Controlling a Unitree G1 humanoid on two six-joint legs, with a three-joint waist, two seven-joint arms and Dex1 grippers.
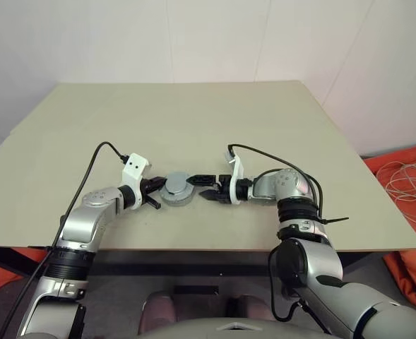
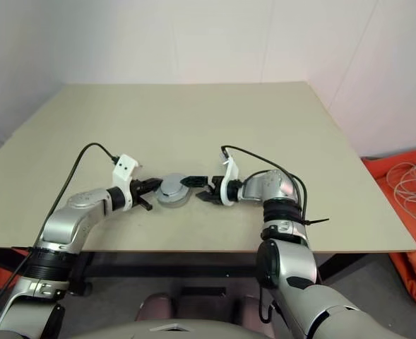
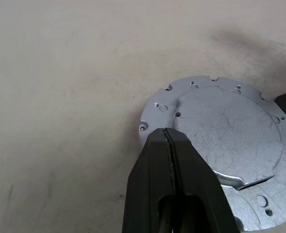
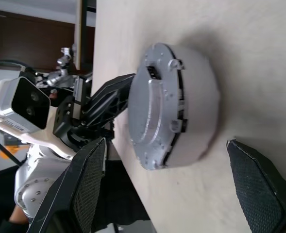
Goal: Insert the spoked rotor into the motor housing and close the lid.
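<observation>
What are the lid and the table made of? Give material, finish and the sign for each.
Lid: looks like bare grey metal, matte to satin, with fine scratches, drilled holes and a soft sheen.
Table: pale beige top, matte; probably laminate or painted board, judging by its flat, even colour and faint scuffs. The core is not visible.

Left gripper (image 1: 155, 192) fingers pressed together, right gripper (image 1: 205, 187) spread wide, tips facing each other.

A beige table (image 1: 193, 120), orange cloth (image 1: 412, 212) with white cord (image 1: 405, 176) beside.
</observation>
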